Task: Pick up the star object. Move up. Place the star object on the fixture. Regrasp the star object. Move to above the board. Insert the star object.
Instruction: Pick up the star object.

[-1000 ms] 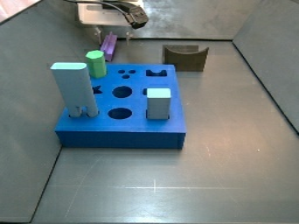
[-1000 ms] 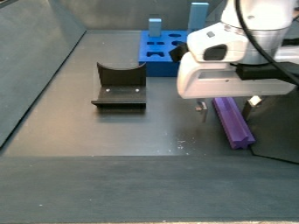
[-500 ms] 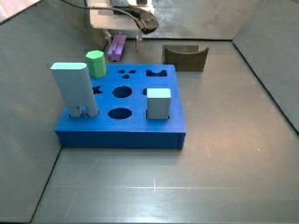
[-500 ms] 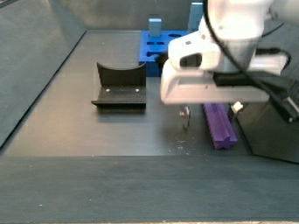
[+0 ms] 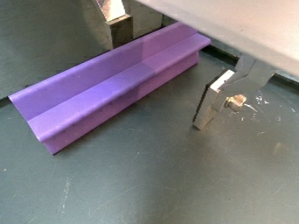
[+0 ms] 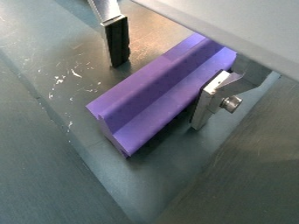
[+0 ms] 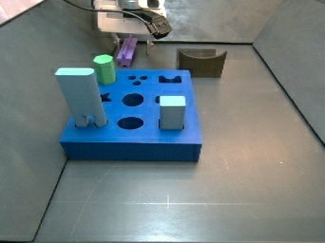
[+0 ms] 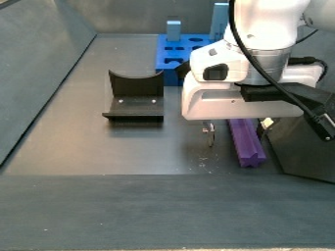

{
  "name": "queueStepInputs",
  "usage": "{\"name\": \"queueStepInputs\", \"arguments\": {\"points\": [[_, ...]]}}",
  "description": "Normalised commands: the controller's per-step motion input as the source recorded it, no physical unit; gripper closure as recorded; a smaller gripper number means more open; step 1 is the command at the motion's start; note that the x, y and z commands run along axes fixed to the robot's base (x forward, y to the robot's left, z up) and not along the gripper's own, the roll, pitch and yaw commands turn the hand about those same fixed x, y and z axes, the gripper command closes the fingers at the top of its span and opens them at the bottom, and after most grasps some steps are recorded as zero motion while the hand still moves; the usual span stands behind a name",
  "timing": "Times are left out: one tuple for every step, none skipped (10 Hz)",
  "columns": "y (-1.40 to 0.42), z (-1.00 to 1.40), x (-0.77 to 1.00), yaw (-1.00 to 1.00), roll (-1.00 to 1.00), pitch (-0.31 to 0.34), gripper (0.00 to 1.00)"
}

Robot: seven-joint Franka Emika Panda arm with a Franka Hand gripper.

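Note:
The purple star object (image 5: 111,83) lies flat on the floor between my gripper's (image 5: 163,79) two silver fingers (image 5: 222,96). In a wrist view (image 6: 158,92) one finger (image 6: 211,101) touches its side and the other stands apart, so the gripper is open around it. In a side view the gripper (image 7: 127,36) hangs over the star object (image 7: 127,50) behind the blue board (image 7: 133,133). The dark fixture (image 7: 200,63) stands right of it. In a side view the gripper (image 8: 236,125) covers part of the star object (image 8: 246,145); the fixture (image 8: 133,96) and the board (image 8: 177,54) also show.
On the board stand a green cylinder (image 7: 105,69), a tall pale blue block (image 7: 78,95) and a short grey block (image 7: 172,112). Grey walls close in the floor. A dark wall (image 8: 308,162) stands close beside the star object.
The gripper has shifted sideways over the star object during the last second, and the star object has shifted slightly with it. Little has moved in the last half second.

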Motion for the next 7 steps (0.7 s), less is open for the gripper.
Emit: {"name": "queueStepInputs", "arguments": {"points": [[0.00,0.00,0.00,0.00,0.00,0.000,1.00],[0.00,0.00,0.00,0.00,0.00,0.000,1.00],[0.00,0.00,0.00,0.00,0.00,0.000,1.00],[0.00,0.00,0.00,0.00,0.00,0.000,1.00],[0.00,0.00,0.00,0.00,0.00,0.000,1.00],[0.00,0.00,0.00,0.00,0.00,0.000,1.00],[0.00,0.00,0.00,0.00,0.00,0.000,1.00]]}}
